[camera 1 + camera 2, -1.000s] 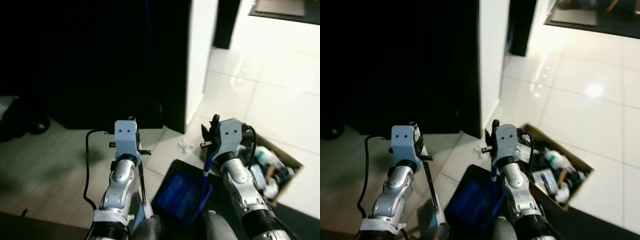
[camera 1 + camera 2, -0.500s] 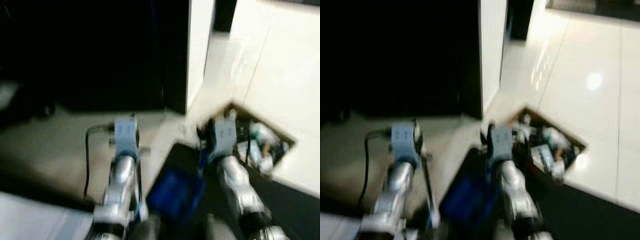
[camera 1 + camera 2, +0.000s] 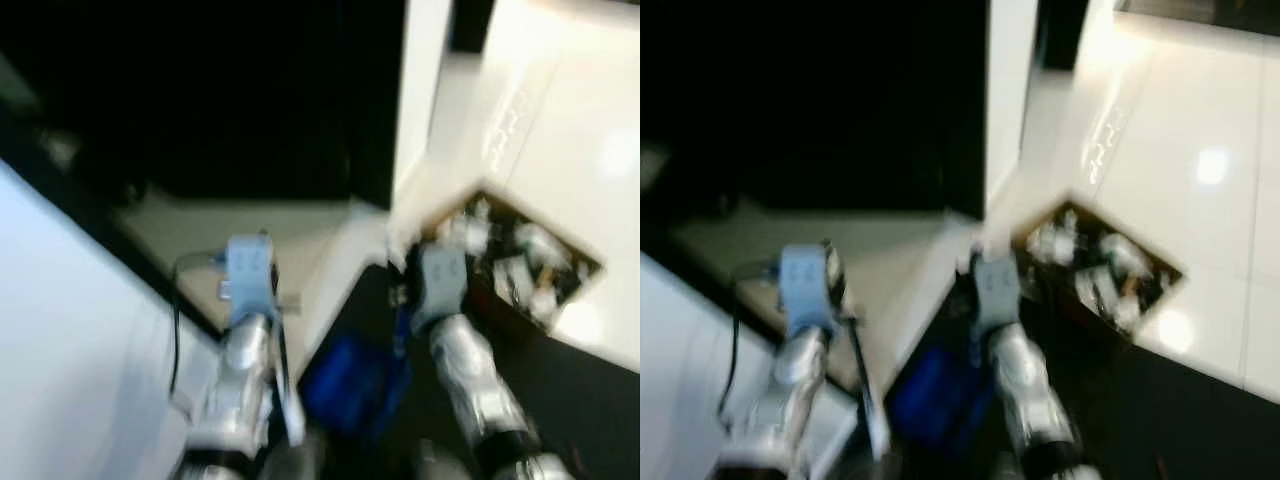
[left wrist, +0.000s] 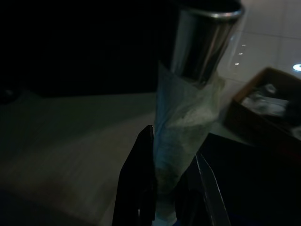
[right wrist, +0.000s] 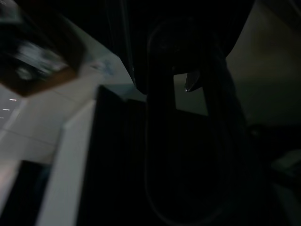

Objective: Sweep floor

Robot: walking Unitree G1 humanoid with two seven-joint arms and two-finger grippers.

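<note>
While the head views are blurred, this much reads.

Left tool: left tool (image 4: 162, 197) pinches a broom handle (image 4: 188, 132), a shiny tube wrapped in pale cloth where the fingers (image 4: 138, 183) press on it; in the head view the handle runs down beside the left arm.

Right tool: right tool (image 3: 405, 300) sits just above a blue dustpan (image 3: 350, 385); a thin blue handle seems to run from it down to the pan, but blur and a very dark wrist view leave me unable to tell how its fingers stand.

Floor: pale tiled floor (image 3: 560, 130) lies ahead and to the right of both tools; a dark mat lies under the dustpan.

Box: open cardboard box (image 3: 525, 265) of mixed clutter sits just right of the right tool.

Progress: early, by my judgement. Both implements appear in hand, yet the broom is carried, not stroking, and no gathered pile or dirt in the pan can be made out. Sweeping and collecting seem left to do.
</note>
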